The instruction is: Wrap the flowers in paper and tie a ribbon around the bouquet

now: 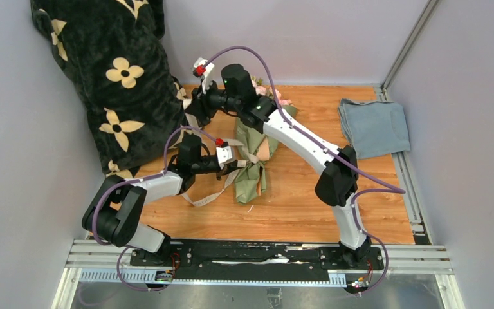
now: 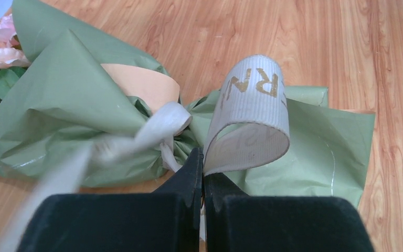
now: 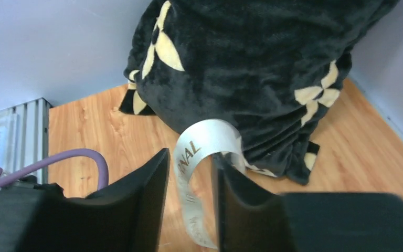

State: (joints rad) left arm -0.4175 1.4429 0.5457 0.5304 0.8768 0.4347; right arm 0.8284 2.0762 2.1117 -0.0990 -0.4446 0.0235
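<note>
Cream ribbon (image 2: 252, 105) cinched around the bouquet (image 2: 68, 105), a strand at each pincer.
The left gripper (image 2: 203, 157) is clamped on a ribbon loop printed with gold "RN", and the bouquet lies just beyond its tips. Only the right wrist view shows "NAL" on the strip hanging between the right gripper's (image 3: 190, 157) parted fingers, with the black flower-print blanket (image 3: 252, 63) beyond.

The paper (image 2: 68, 100) is sage green outside and peach on its inner face. The ribbon (image 2: 252, 100) is cream-beige, finely ribbed, with gold lettering. The flowers (image 2: 2, 52) are pale pink with green leaves. The blanket (image 3: 252, 63) is black with cream flower prints, the cloth (image 1: 373, 125) blue-grey, the table (image 1: 296, 206) orange-brown wood grain.
</note>
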